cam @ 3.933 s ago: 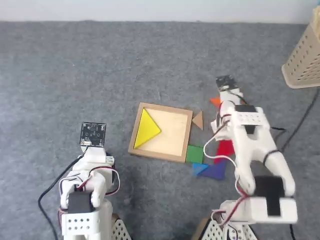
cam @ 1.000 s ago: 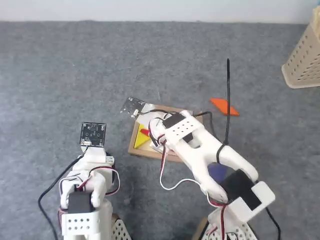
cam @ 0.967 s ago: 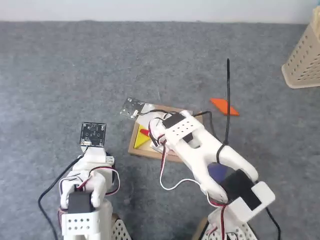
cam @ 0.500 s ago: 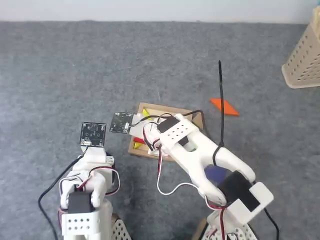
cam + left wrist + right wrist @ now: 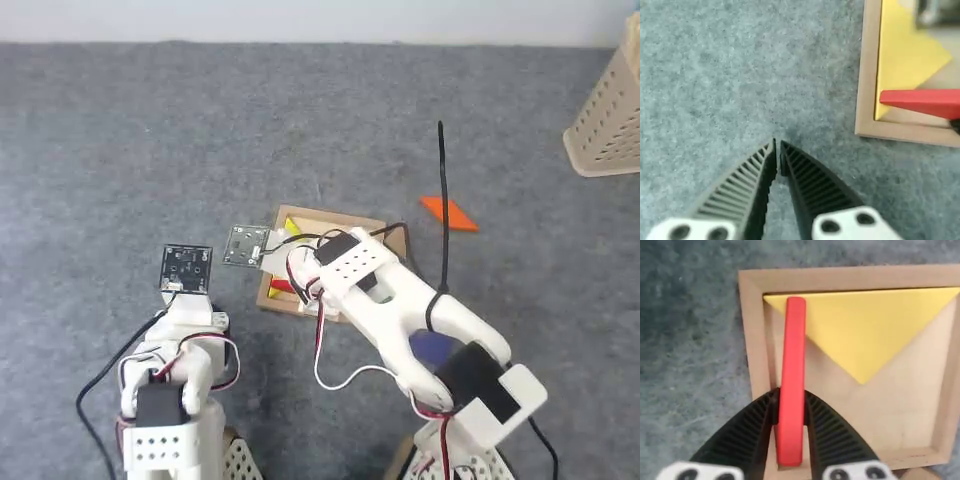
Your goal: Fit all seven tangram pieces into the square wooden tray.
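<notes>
Seen from the high camera, the square wooden tray (image 5: 330,214) lies on grey carpet (image 5: 150,130) near the middle of the scene. The right arm (image 5: 400,300) stretches in from 5 o'clock across the tray, with its wrist end over the tray's 9 o'clock edge. Inside the tray, a yellow triangle (image 5: 291,228) shows at the 10 o'clock corner and a red piece (image 5: 282,287) at the 8 o'clock corner. An orange parallelogram (image 5: 449,213) lies on the carpet at 3 o'clock of the tray, well apart from it. A purple piece (image 5: 435,346) lies at 5 o'clock, partly under the arm. The left arm (image 5: 172,375) sits folded at 8 o'clock of the tray, apart from it. A beige basket (image 5: 608,110) stands at the 2 o'clock edge of the scene.

Left wrist camera: the left gripper (image 5: 778,147) has its ribbed fingers pressed together over the carpet, near the tray's outer rim. The nearest tray corner holds the yellow triangle. The red piece hangs edge-on across that triangle's tip.

Right wrist camera: the right gripper (image 5: 790,400) pinches the red piece, which stands on edge between the two black fingers. The piece runs along the inside of one tray wall, its far end at the corner where a point of the yellow triangle sits. The triangle lies flat, with its long side against the adjoining wall. Whether the red piece touches the tray floor cannot be told.
</notes>
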